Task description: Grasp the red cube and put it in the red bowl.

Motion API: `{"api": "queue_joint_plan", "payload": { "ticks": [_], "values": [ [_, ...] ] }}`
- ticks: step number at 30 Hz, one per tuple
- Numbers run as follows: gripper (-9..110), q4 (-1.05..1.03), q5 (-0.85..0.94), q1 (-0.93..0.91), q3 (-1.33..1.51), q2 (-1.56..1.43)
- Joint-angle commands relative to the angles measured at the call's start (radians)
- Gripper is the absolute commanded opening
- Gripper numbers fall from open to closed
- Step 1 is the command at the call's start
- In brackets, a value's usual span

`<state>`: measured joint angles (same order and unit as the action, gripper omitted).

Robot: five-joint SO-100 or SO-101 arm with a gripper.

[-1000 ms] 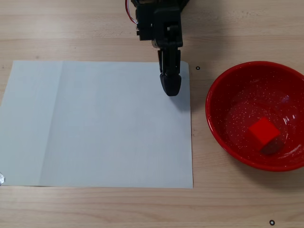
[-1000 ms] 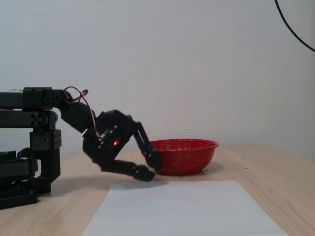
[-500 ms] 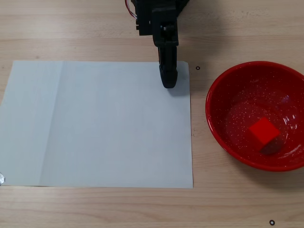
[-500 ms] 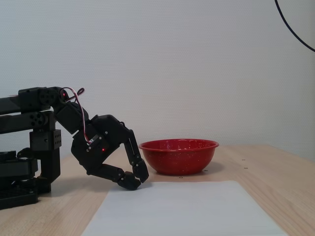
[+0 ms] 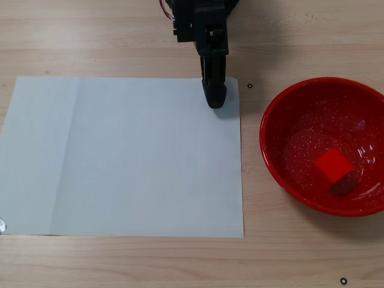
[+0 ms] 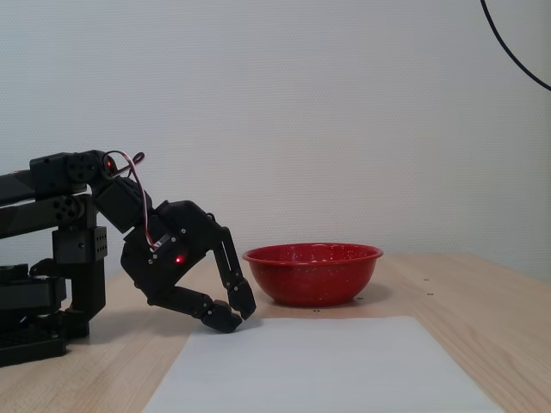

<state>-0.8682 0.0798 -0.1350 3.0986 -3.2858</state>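
Resting inside the bowl (image 5: pixel 282 126), at about 6 o'clock from its centre in the top-down fixed view, the cube (image 5: pixel 333 167) is seen tilted against the speckled inner slope. It is judged to be delivered already, so the task looks complete. The bowl is placed on the bare wooden table (image 5: pixel 120 264), just beside the 3 o'clock edge of a pale sheet of paper (image 5: pixel 120 156), probably so the sheet marks the pick-up area and the bowl stays clear of it.

The gripper (image 5: pixel 215 102) is seen at 12 o'clock in that view, near the sheet's upper corner closest to the bowl, and nothing is held in it. In the side fixed view the gripper (image 6: pixel 237 317) is tipped down with its fingertips brought together, or nearly so, low over the edge of the sheet. The arm (image 6: pixel 52 185) is folded close to its base, which is read as a parked pose away from the bowl.

Compared with one second ago, the gripper has been drawn back toward the base and lowered, and less of it is seen over the sheet. From half a second ago almost nothing is changed. The cube and bowl are unmoved throughout.
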Motion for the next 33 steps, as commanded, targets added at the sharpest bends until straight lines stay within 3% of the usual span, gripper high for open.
{"api": "queue_joint_plan", "payload": {
  "ticks": [1, 33],
  "values": [
    [0, -0.018, -0.029, -0.005, 0.006, 0.008],
    [0, -0.021, -0.040, 0.008, 0.006, 0.009]
  ]
}}
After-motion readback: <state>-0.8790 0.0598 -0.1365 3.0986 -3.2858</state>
